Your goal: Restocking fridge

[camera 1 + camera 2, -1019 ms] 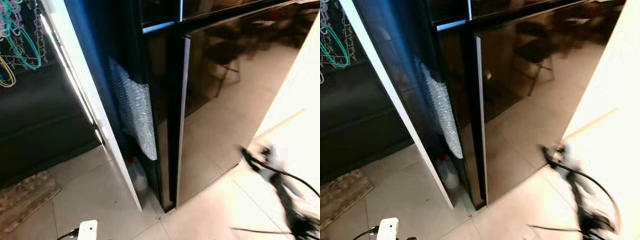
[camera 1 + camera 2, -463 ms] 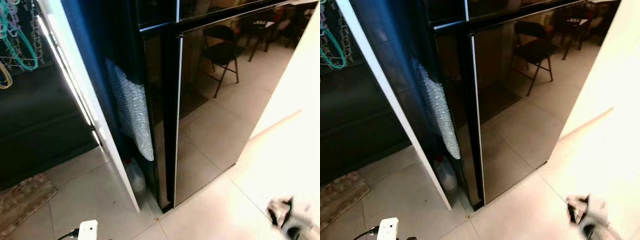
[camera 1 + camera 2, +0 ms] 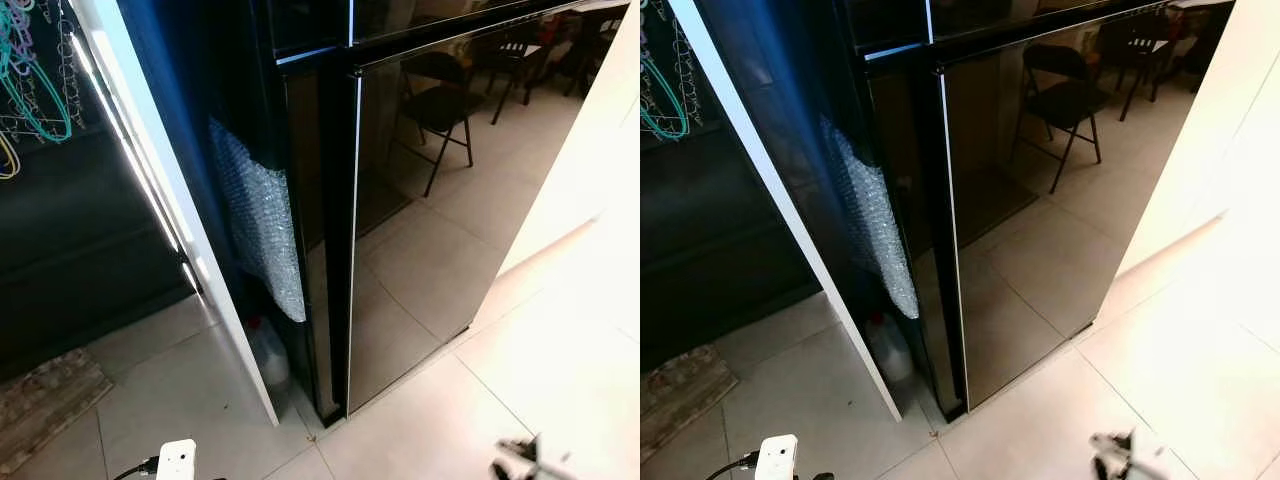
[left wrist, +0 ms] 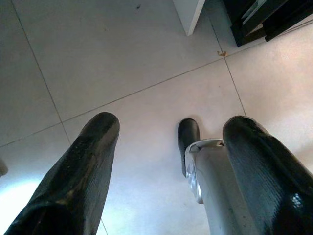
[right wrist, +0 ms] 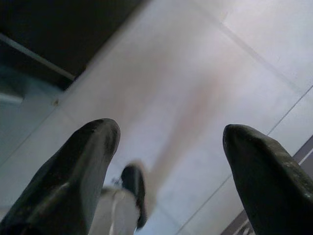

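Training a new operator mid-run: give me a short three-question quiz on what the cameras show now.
1. True or false: the fridge door is shut.
2. What hangs on the fridge's side? A) bubble wrap B) towel C) calendar
3. Are the left gripper fingers open or shut?

Key: 1 true; 2 A, the bubble wrap; 3 open, nothing between them, pointing at the floor tiles.

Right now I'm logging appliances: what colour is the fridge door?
Glossy black fridge door, mirroring a chair and floor tiles; clearest in the right eye view.
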Motion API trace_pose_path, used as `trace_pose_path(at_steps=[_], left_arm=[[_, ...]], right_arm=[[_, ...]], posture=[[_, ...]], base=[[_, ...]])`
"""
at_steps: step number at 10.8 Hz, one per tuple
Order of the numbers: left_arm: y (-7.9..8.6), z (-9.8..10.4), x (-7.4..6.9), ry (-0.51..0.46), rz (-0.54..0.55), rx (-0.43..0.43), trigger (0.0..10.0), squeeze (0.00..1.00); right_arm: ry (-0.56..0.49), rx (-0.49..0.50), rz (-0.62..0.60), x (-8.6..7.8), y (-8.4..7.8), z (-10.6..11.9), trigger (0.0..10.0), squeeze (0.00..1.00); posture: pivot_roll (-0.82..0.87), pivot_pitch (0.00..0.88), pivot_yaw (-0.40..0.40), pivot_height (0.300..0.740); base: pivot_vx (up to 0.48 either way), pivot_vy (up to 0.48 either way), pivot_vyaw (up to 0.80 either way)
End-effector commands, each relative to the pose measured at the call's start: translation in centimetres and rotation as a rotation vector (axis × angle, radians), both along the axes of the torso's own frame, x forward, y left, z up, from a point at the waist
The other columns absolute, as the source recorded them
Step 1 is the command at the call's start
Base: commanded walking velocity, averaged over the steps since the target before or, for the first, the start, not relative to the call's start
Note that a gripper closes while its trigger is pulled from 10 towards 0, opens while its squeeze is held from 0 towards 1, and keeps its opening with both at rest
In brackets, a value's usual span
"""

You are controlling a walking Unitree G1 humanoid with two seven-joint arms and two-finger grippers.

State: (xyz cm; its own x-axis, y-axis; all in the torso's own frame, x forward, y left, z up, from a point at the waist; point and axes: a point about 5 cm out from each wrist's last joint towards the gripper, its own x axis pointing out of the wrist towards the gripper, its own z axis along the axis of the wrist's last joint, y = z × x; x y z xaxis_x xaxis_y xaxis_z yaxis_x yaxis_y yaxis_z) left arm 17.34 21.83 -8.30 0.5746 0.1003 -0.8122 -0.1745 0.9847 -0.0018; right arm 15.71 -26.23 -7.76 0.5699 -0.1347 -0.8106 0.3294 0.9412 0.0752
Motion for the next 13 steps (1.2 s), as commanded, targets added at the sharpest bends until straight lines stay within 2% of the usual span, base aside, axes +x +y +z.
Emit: trace_pose_path(at_steps=[1, 5, 8, 13], left_arm=[[0.1, -0.1, -0.3, 0.009, -0.004, 0.002, 10.0, 0.0], [0.3, -0.1, -0.4, 0.022, -0.038, 0.024, 10.0, 0.0], [0.3, -0.1, -0.4, 0.023, -0.045, 0.029, 10.0, 0.0], [0.1, -0.2, -0.5, 0.025, -0.044, 0.025, 10.0, 0.0]], right_arm=[[0.014, 0.001, -0.018, -0.2, 0.3, -0.2, 10.0, 0.0], [0.047, 0.025, 0.003, -1.1, 1.8, -1.0, 10.0, 0.0], [0.051, 0.026, -0.008, -1.3, 1.8, -1.1, 10.0, 0.0], [0.08, -0.017, 0.085, -1.9, 1.7, -1.3, 10.0, 0.0]], posture=[[-0.14, 0.0, 0.028, 0.74], [-0.14, 0.0, 0.033, 0.74], [-0.15, 0.0, 0.031, 0.74], [-0.14, 0.0, 0.019, 0.74]], base=[[0.0, 0.0, 0.0], [0.0, 0.0, 0.0], [0.0, 0.0, 0.0], [0.0, 0.0, 0.0]])
